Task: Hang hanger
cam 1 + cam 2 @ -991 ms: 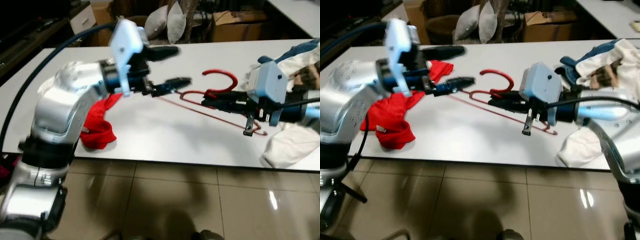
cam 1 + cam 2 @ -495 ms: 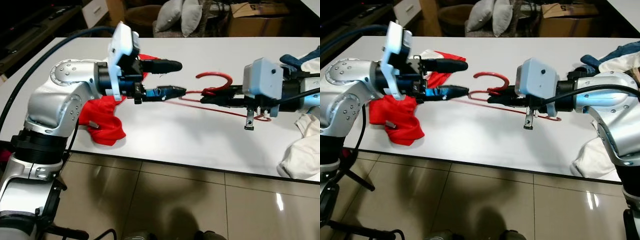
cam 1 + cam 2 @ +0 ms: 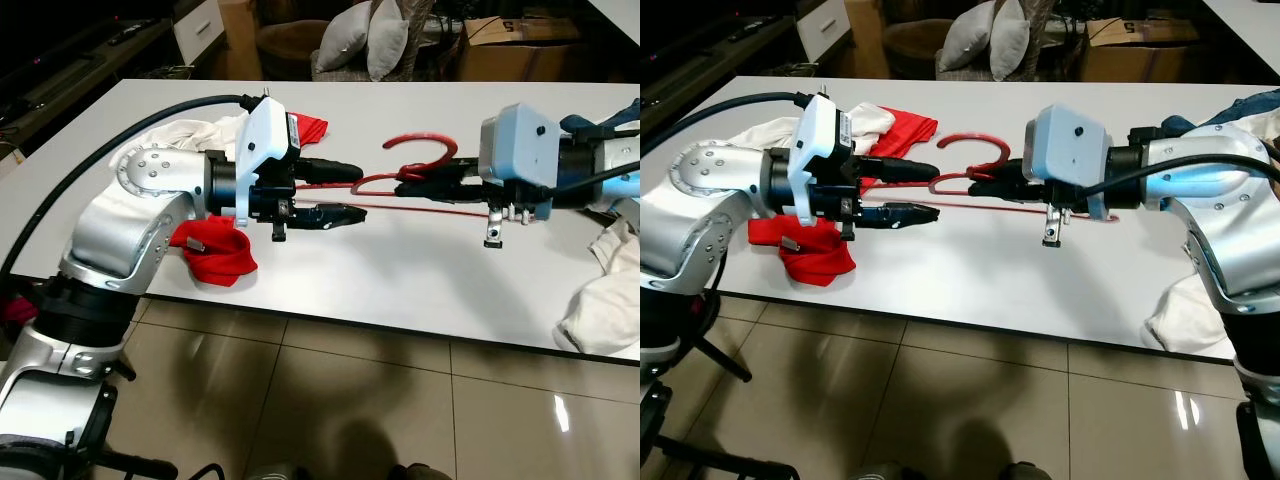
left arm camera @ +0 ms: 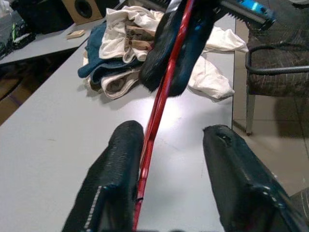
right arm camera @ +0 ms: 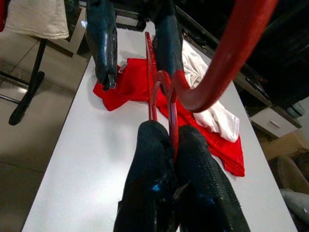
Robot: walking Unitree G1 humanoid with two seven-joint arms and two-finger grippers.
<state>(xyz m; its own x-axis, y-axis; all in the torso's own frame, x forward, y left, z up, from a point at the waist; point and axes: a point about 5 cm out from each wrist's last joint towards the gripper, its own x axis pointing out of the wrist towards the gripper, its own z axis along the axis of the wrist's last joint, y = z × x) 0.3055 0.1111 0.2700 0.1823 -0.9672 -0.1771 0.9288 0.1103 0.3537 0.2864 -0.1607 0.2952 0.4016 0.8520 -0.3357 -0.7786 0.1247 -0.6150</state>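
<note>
Our right hand clamped the red hanger just below its hook, held above the worktop. Left hand was wide, fingers straddling the hanger's far end. No rail visible, so hanging seemed undone. Worktop edge near; open floor beyond.

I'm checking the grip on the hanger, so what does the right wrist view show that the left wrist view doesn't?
Right wrist view alone: the right pincer shut on the red hanger just below its hook, with the red cloth on the table beyond.

Left wrist view alone: the left pincer open, the hanger's bar running between its fingers against one of them, and a pile of white and blue clothes further along the table.

Both: the red hanger, the white table and the opposite pincer at its far end.
</note>
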